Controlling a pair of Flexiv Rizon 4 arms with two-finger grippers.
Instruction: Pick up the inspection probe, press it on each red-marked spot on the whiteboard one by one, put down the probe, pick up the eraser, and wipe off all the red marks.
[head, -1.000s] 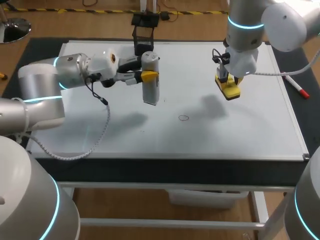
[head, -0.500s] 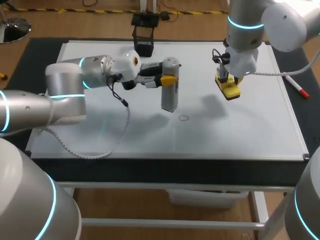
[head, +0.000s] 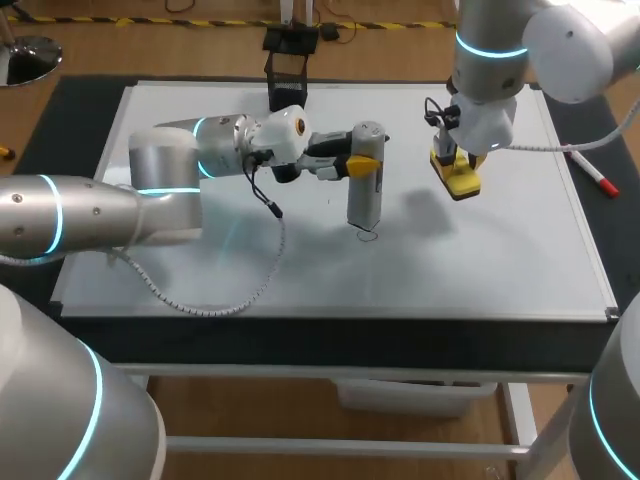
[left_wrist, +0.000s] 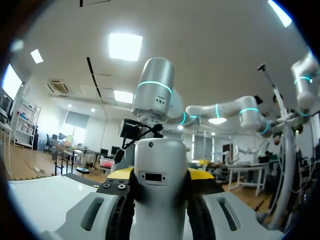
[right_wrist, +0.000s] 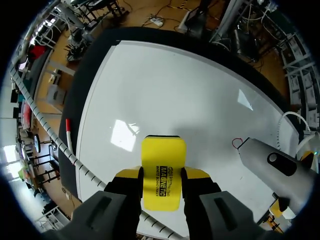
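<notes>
- Head view: the left pincer (head: 362, 166) clamps the upright probe (head: 365, 198), whose lower end is at the red mark (head: 368, 236) on the whiteboard (head: 500, 250).
- Left wrist view: the probe is gripped from both sides.
- Right wrist view: the right pincer (right_wrist: 163, 175) clasps the yellow eraser (right_wrist: 163, 157) above the whiteboard.

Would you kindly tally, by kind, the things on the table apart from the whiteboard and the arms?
inspection probe: 1
eraser: 1
red mark: 1
marker pen: 1
black stand: 1
Total: 5
</notes>
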